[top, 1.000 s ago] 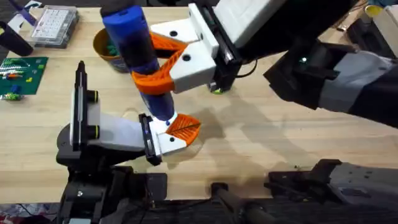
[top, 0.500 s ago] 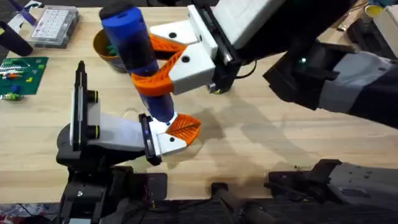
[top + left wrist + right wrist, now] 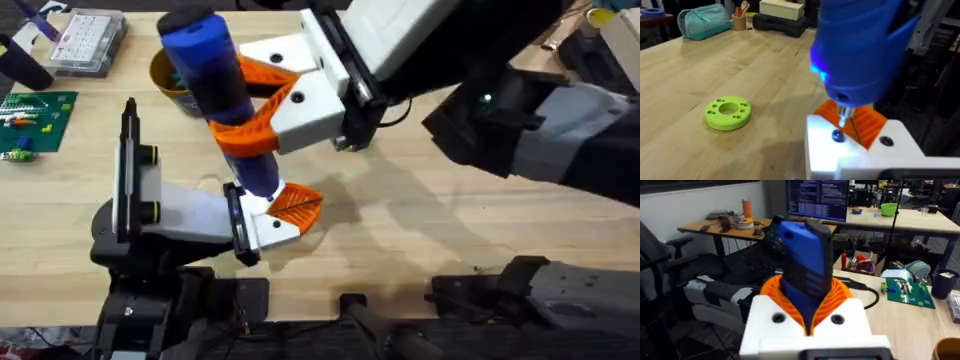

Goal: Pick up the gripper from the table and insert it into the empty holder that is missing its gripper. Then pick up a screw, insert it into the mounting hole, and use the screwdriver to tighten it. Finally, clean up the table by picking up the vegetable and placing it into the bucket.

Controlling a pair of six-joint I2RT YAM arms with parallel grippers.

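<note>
My right gripper (image 3: 236,100) reaches across from the right and is shut on the blue screwdriver (image 3: 215,80), holding it nearly upright. The tool's thin metal tip rests on a small dark screw (image 3: 837,135) in the white gripper part with an orange ribbed pad (image 3: 860,150). A blue light glows on the screwdriver (image 3: 865,50). That white part sits at the end of my left gripper (image 3: 280,212), low over the table. The orange-yellow bucket (image 3: 165,75) stands behind the screwdriver, with something green inside it. The right wrist view looks down the screwdriver (image 3: 805,260) between orange pads.
A lime-green disc with holes (image 3: 728,112) lies on the wood beside the work spot. A clear parts box (image 3: 88,40) and a green circuit board (image 3: 35,120) sit at the far left. The right arm's dark body spans the upper right.
The screwdriver's top has leaned slightly to the left with the right gripper. The left arm has not moved.
</note>
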